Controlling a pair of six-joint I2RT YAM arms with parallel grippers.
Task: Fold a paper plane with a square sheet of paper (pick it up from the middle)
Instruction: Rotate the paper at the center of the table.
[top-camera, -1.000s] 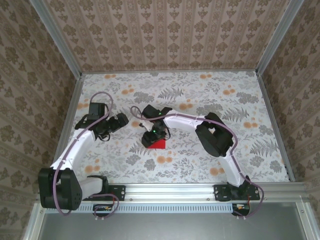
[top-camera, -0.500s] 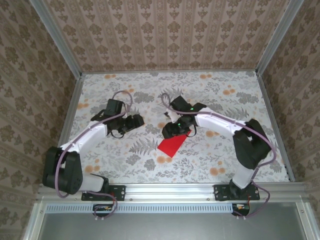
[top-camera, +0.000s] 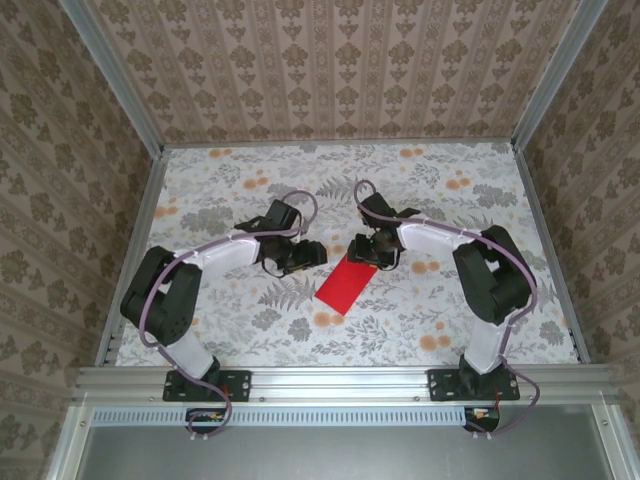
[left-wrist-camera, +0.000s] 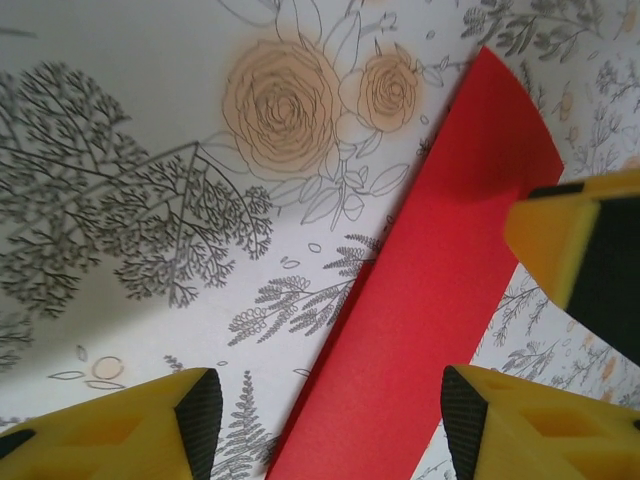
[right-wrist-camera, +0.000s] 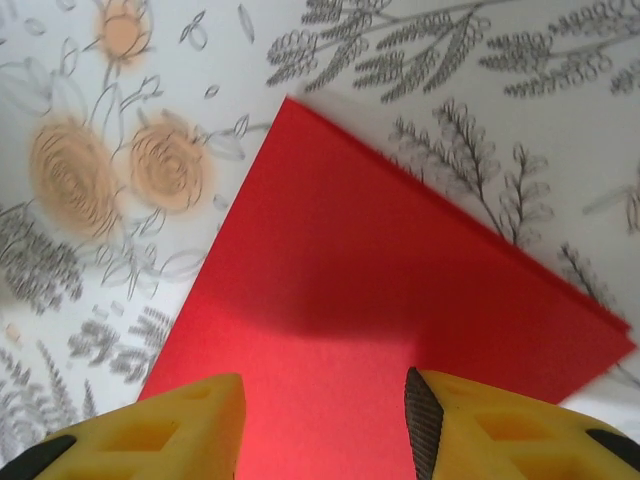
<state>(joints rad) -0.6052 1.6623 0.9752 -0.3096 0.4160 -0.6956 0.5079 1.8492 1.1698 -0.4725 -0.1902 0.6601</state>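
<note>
Floral counter (top-camera: 450, 310): red sheet (top-camera: 343, 285) lies 1-to-7 o'clock, its 1 o'clock end below part-open right fingers (right-wrist-camera: 480, 420); left fingers (left-wrist-camera: 130, 430) more open, closing.

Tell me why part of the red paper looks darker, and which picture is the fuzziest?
Right wrist view: a soft shadow, probably from the right gripper, crosses the red paper, and the orange flowers at the left look blurriest. Left wrist view: paper crisp, a grey shadow dims the tablecloth. Top view: even light, no glare.

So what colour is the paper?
The paper is plain bright red, unmarked; right wrist view shows it best.
</note>
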